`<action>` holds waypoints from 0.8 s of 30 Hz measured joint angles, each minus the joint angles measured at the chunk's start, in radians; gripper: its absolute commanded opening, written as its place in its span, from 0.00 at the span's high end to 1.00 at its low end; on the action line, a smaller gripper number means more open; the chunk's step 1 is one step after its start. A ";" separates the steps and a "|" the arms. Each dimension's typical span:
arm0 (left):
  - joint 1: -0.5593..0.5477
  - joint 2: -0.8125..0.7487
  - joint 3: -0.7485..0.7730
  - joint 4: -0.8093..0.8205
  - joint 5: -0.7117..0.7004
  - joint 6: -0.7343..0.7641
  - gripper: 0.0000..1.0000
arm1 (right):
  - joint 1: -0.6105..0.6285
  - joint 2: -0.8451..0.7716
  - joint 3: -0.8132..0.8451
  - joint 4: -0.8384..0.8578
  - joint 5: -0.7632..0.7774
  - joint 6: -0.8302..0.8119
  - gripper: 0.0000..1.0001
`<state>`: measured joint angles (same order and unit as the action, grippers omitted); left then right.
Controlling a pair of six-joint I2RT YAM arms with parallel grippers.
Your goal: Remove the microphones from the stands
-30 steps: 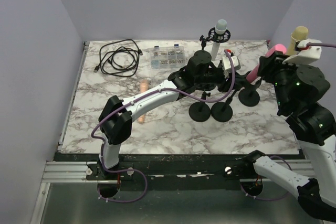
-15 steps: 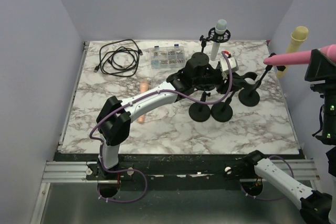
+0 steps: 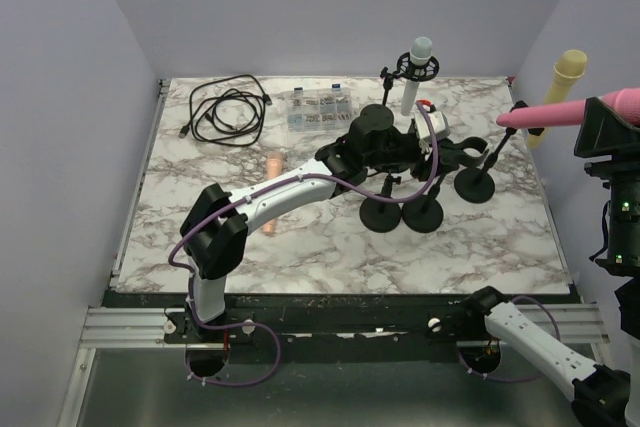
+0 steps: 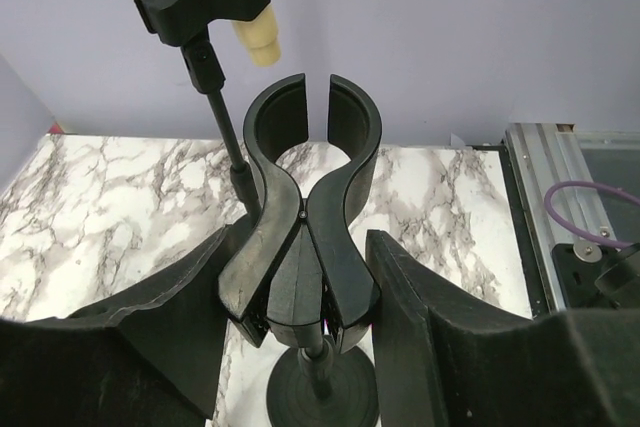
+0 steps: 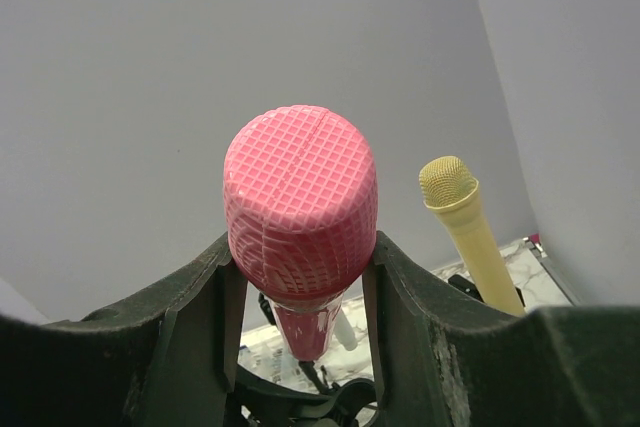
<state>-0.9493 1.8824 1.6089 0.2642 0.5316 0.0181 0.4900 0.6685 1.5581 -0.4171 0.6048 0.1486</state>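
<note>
Pink microphone (image 5: 300, 187) inside right hand (image 5: 300, 272)

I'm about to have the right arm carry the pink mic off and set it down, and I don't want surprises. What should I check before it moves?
1. The pink microphone is out of the empty clip: ok, nothing sits in the clip.
2. The right gripper has a firm hold: ok, it clamps both sides just under the mesh head.
3. The left gripper is steadying the clip: ok, it looks shut on the clip's neck.
4. There is a gap between the pink tail and the yellow microphone: cannot tell, they overlap in the top view.
5. There is bare marble on the table to set it down: ok.
</note>
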 measured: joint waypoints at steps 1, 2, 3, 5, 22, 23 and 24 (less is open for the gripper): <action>0.000 -0.002 -0.005 0.007 -0.002 0.000 1.00 | 0.000 0.000 -0.002 0.000 0.000 0.001 0.99; 0.000 -0.003 -0.011 0.013 -0.004 0.000 1.00 | 0.000 0.000 -0.004 0.000 0.000 0.002 0.99; -0.001 -0.005 -0.015 0.019 -0.006 0.000 1.00 | 0.000 0.000 -0.006 -0.001 0.000 0.005 0.99; -0.002 -0.006 -0.021 0.027 -0.009 0.000 1.00 | 0.000 0.000 -0.013 -0.002 0.000 0.008 0.99; -0.013 -0.010 -0.006 -0.137 -0.087 -0.064 0.02 | 0.000 -0.002 -0.057 -0.034 0.000 0.035 0.99; -0.014 -0.011 -0.006 -0.161 -0.089 -0.074 0.02 | 0.000 -0.002 -0.058 -0.035 -0.001 0.036 0.99; -0.014 -0.015 -0.006 -0.185 -0.090 -0.080 0.01 | 0.000 -0.002 -0.060 -0.035 -0.001 0.037 0.99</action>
<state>-0.9638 1.8671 1.6024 0.0792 0.4419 -0.0624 0.4900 0.6662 1.4986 -0.4522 0.6041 0.1860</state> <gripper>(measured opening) 0.970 0.509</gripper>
